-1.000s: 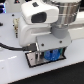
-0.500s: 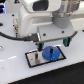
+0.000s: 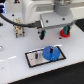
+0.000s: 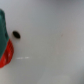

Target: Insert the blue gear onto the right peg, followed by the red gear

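The blue gear point(image 3: 50, 53) lies flat on the right part of the grey black-bordered plate point(image 3: 33, 60), over the right peg, which shows through its centre. The left peg point(image 3: 38, 53) stands bare. The red gear point(image 3: 64, 33) sits on the white table beyond the plate, toward the exterior view's right. My gripper point(image 3: 53, 30) hangs above the table behind the plate, empty, its two teal fingers point(image 3: 42, 34) spread wide; one of them is just over the red gear. In the wrist view a teal finger point(image 4: 2, 26) and a piece of the red gear point(image 4: 6, 53) show at the frame's edge.
A beige and black block point(image 3: 19, 31) stands on the table at the exterior view's left, with a black cable in front of it. A small dark spot point(image 4: 16, 34) marks the white table in the wrist view.
My gripper has let go of the blue gear, risen off the plate and moved back toward the red gear. The blue gear stays on the plate.
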